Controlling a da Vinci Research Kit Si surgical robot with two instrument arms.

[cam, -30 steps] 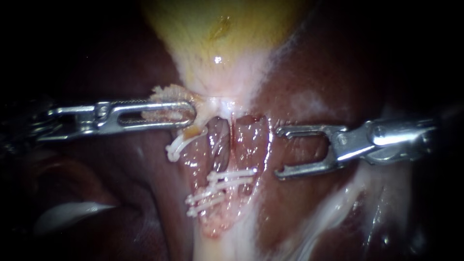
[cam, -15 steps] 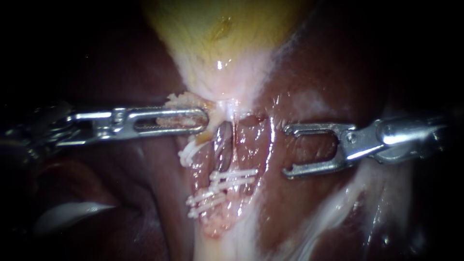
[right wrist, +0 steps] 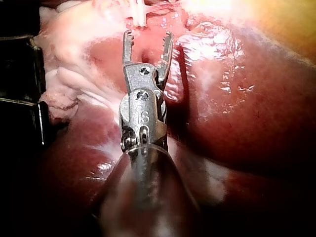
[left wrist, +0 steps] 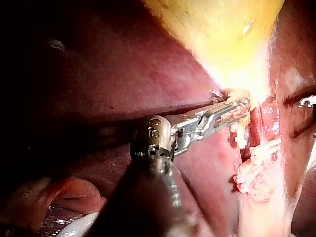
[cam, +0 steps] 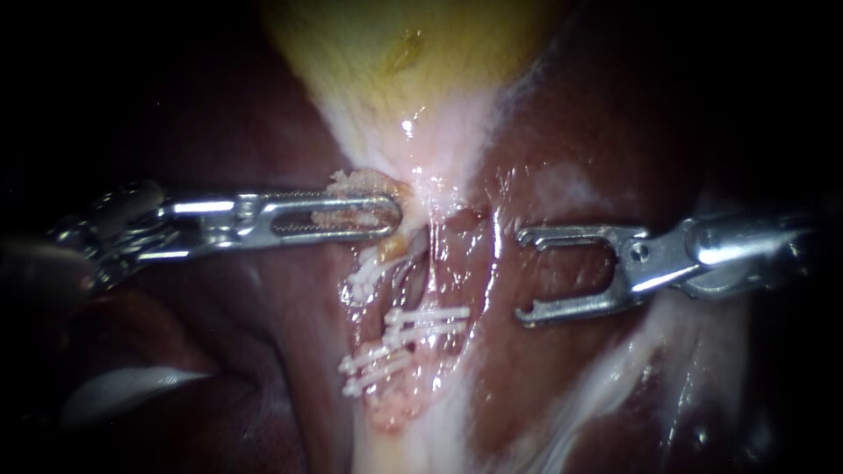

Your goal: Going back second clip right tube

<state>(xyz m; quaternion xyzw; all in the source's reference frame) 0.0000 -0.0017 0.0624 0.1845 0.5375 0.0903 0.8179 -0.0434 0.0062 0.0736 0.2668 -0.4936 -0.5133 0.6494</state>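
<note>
Jaws of the right instrument (cam: 524, 276) are standing wide open and gripping nothing, hanging over the liver (cam: 562, 158) just beside the right tube (cam: 452, 263). Two white clips (cam: 435, 312) are lying across that tube, so the second clip is judged to be already seated and the step in hand to be the withdrawal. Over the last second the right instrument is backing slightly away from the tube. Meanwhile the left instrument (cam: 395, 217), its jaws closed on pale tissue (cam: 358, 183) below the gallbladder (cam: 395, 61), is carrying that tissue toward the tubes and crowding a further clip (cam: 369, 276) on the neighbouring tube. No brand, label or other legible writing is showing on the tissue or clips.
</note>
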